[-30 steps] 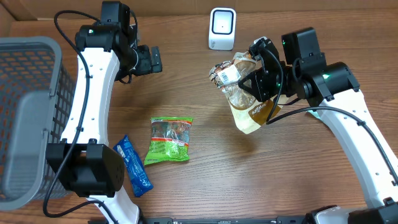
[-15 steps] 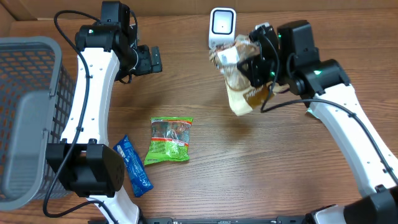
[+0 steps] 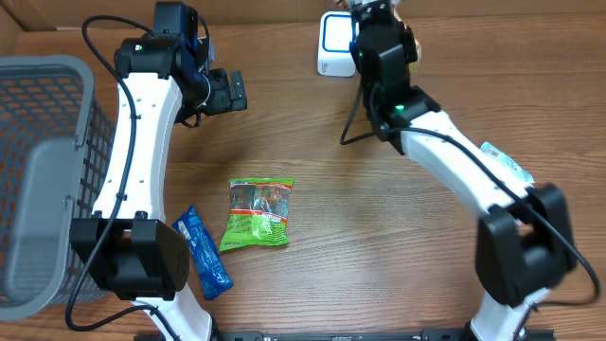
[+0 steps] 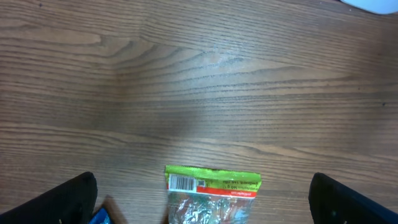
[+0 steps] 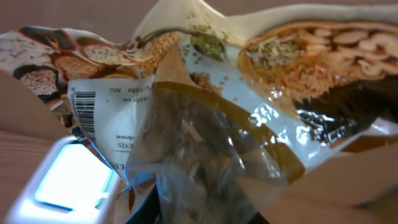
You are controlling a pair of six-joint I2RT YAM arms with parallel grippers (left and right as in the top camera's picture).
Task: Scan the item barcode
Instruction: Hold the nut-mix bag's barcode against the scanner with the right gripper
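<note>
The item, a clear and tan snack pouch (image 5: 249, 93) printed with grains, fills the right wrist view. Its white barcode label (image 5: 87, 112) hangs just above the lit face of the white scanner (image 5: 71, 183). My right gripper (image 5: 205, 214) is shut on the pouch's lower clear part. Overhead, the right arm reaches to the table's far edge, its gripper (image 3: 375, 17) beside the scanner (image 3: 331, 47), and the pouch is almost wholly hidden there. My left gripper (image 3: 237, 92) hangs open over bare wood at the back left, holding nothing.
A green packet (image 3: 258, 213) lies mid-table, its barcode (image 4: 182, 182) showing in the left wrist view. A blue packet (image 3: 202, 251) lies to its left. A grey basket (image 3: 38, 170) stands at the left edge. Another small packet (image 3: 502, 161) peeks out by the right arm.
The right arm has swung the pouch toward the table's far edge, from in front and right of the scanner to just beside it. The left arm has not moved.
</note>
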